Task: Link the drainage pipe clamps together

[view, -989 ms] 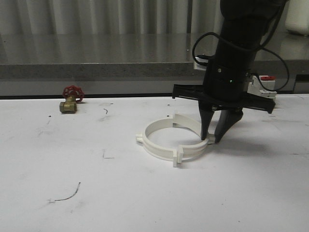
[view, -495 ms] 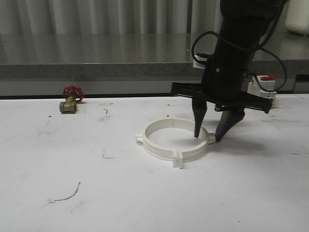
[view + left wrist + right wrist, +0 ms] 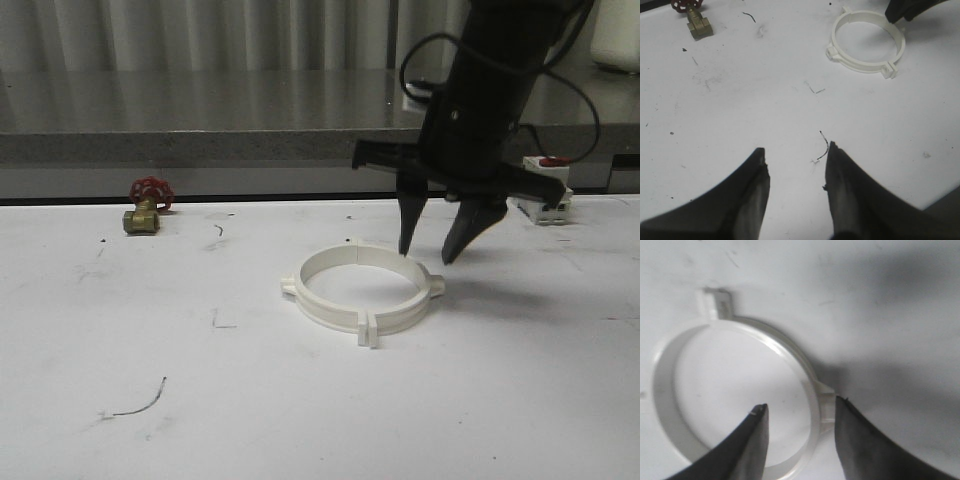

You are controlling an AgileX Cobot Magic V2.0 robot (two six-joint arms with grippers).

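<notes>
Two drainage pipe clamps [image 3: 362,286] lie joined as a ring on the white bench [image 3: 200,400], w/ the right end effector [image 3: 440,250] spread just above the ring's right side & the left end effector [image 3: 796,170] spread, holding nothing.

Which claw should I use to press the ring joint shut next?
Right. The right claw hangs open directly above the drainage pipe clamps, straddling the tab. The left claw, also open, hovers over bare table well away.
</notes>
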